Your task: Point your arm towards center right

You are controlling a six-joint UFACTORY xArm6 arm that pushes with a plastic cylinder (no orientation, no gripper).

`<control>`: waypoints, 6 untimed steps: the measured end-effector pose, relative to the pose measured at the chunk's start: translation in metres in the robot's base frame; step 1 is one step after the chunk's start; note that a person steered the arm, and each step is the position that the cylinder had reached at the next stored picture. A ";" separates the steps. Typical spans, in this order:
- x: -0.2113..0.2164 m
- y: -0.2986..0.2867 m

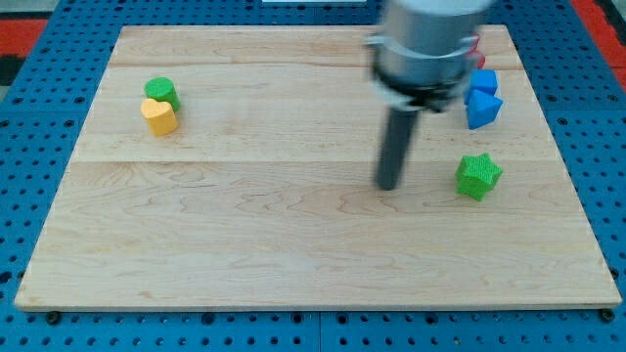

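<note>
My tip (388,186) moves just above the wooden board (245,235) a little right of its middle. The green star block (477,176) lies to the tip's right, apart from it. Two blue blocks (482,98) sit together at the upper right, one above the other. A red block (476,49) peeks out behind the arm's body at the top right, mostly hidden. A green cylinder block (160,92) and a yellow block (158,115) touch each other at the upper left, far from the tip.
The arm's grey body (427,44) hangs over the board's upper right and hides part of it. A blue perforated surface (39,147) surrounds the board on all sides.
</note>
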State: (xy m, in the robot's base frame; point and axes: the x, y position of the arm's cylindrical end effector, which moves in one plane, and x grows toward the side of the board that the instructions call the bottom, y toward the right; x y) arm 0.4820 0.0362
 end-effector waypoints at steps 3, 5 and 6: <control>-0.043 -0.225; -0.056 -0.036; -0.057 0.044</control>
State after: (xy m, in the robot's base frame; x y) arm 0.4249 0.0802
